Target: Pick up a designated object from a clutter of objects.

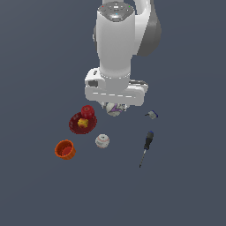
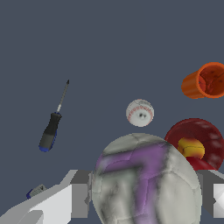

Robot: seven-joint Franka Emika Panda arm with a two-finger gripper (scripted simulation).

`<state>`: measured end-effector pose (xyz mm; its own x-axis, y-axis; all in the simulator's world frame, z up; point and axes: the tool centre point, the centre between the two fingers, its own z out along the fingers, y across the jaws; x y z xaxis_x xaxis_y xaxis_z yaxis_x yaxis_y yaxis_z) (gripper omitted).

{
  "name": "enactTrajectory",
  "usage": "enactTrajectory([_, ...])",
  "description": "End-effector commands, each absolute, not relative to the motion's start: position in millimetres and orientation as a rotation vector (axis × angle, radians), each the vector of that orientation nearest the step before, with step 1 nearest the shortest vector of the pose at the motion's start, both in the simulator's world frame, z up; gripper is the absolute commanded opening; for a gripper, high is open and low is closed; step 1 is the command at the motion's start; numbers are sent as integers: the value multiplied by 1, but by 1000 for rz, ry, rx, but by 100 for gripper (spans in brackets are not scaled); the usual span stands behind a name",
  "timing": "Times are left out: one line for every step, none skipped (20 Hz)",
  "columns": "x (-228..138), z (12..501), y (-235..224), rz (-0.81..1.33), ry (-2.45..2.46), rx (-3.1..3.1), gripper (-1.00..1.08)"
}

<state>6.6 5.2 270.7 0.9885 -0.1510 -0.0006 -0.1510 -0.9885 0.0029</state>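
I see the purple-swirled ball [image 2: 146, 183] sitting between the fingers [image 2: 146, 192], filling the lower middle of the wrist view; a grey finger pad [image 2: 78, 192] presses one side and the other pad [image 2: 210, 192] sits against the opposite side, so I read the fingers as clamped on the ball. In the exterior view the same ball [image 1: 113, 109] hangs just under the white hand of the arm [image 1: 115, 53], tucked between the fingers [image 1: 114, 108], and whether it is clear of the table [image 1: 185, 190] I cannot tell from this angle. The rest of the clutter lies apart from the fingers: the dark red dish [image 1: 82, 123] with a red piece and a yellow piece in it sits near the held ball, the whitish ball with red lines [image 1: 102, 141] is a little beyond that, and the orange cup [image 1: 65, 149] is farther out, standing upright. On the other side of the fingers I note the black-handled screwdriver [image 1: 146, 147] lying flat, and a tiny grey piece [image 1: 152, 114] between it and the hand.
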Motion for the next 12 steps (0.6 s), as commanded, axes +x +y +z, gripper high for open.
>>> enactTrajectory([-4, 290, 30, 1, -238, 3128, -100])
enactTrajectory([-7, 298, 40, 1, -238, 3128, -100])
enactTrajectory([-11, 306, 51, 1, -239, 3127, -100])
enactTrajectory([-15, 313, 61, 1, -239, 3127, -100])
enactTrajectory([-18, 321, 71, 1, -239, 3127, -100])
enactTrajectory([-22, 328, 81, 1, -239, 3127, -100])
enactTrajectory([-26, 336, 91, 1, -239, 3127, -100])
enactTrajectory([-29, 344, 101, 1, -239, 3127, -100])
enactTrajectory([-33, 351, 111, 1, -239, 3127, -100])
enactTrajectory([-36, 359, 121, 1, -239, 3127, -100])
enactTrajectory([-40, 366, 131, 1, -239, 3127, -100])
enactTrajectory([-43, 374, 141, 1, -239, 3127, -100])
